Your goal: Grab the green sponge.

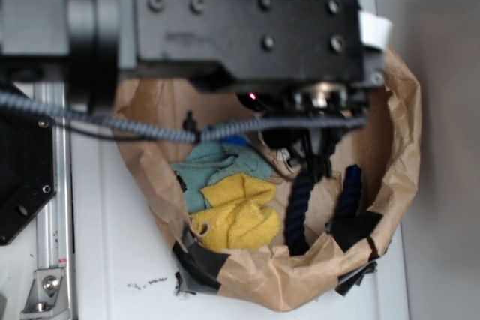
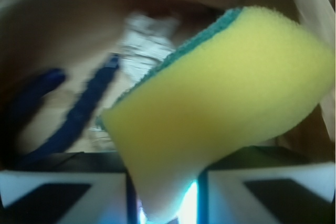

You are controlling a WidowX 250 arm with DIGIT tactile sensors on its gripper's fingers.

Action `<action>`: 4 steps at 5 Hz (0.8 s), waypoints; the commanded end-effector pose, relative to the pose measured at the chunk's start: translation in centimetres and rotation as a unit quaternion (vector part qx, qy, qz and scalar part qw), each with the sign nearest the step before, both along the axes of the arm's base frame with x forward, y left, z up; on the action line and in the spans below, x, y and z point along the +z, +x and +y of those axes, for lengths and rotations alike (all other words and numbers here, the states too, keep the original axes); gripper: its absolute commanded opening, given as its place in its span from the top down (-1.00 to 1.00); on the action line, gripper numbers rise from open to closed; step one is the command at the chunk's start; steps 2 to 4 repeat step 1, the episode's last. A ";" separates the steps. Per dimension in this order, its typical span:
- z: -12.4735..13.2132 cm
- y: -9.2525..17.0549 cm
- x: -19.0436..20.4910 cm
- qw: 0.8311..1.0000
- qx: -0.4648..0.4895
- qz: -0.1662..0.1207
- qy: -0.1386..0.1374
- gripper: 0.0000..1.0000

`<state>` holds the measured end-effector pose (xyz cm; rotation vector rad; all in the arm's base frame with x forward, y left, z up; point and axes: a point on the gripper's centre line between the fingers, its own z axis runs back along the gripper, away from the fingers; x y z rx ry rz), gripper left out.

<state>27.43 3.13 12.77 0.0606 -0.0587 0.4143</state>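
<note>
One sponge [image 2: 220, 103], yellow foam with a green scouring face, filled the wrist view, its lower end pinched between the gripper [image 2: 168, 198] fingers, so the grab looked made; next called for a clean lift. Below it sat a brown paper bag [image 1: 397, 148] holding a yellow cloth [image 1: 236, 215] at 7 o'clock, a teal cloth [image 1: 206, 170] and dark blue rope [image 1: 300, 207].

Sponge [image 2: 220, 108]: thick yellow foam block, thin green scouring layer along upper-left face. Tilted, long axis rising toward upper right in wrist view. Lower end sits wedged between jaws, foam pinched narrow there; rest juts up and out beyond them, clear of bag contents behind. In exterior view sponge hidden under arm, cannot make it out.
</note>
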 end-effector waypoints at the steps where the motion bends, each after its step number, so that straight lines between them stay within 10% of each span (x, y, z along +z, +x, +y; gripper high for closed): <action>1: 1.7 -0.7 2.5 0.998 -0.001 -0.065 -0.016 1.00; 4: 1.7 -0.7 2.5 0.998 -0.001 -0.065 -0.016 1.00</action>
